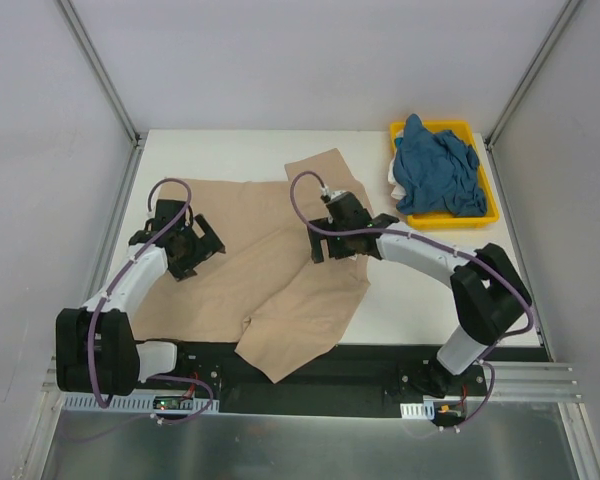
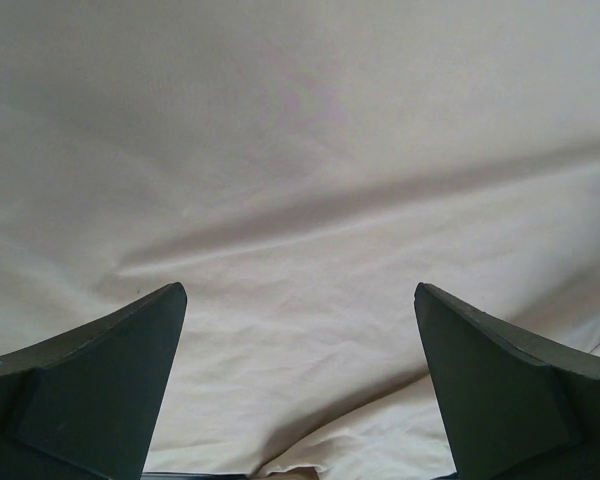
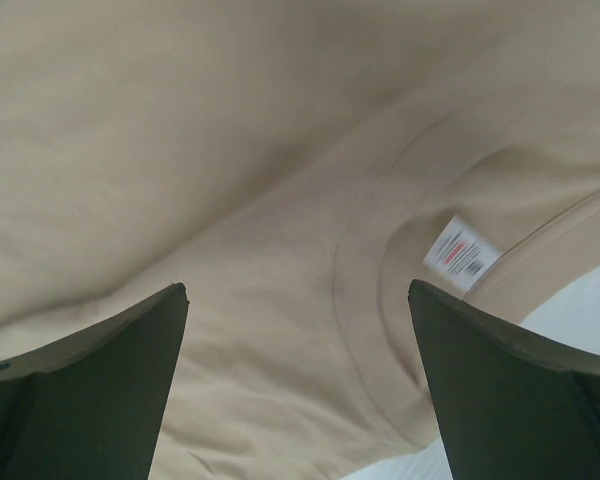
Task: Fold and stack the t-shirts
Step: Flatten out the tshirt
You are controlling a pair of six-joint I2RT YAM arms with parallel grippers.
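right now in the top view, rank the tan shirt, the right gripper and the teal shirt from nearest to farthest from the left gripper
1. tan t-shirt: directly under the left gripper, spread across the middle of the table.
2. right gripper: off to the right, over the same shirt's collar area.
3. teal t-shirt: farthest, bunched in the yellow tray at the far right corner.

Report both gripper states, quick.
Left gripper: open, empty, over the tan shirt.
Right gripper: open, empty, over the same shirt.

White-and-black arms (image 1: 135, 275) carry purple cables (image 1: 292, 200); tool fingers (image 2: 90, 380) perhaps dark green.
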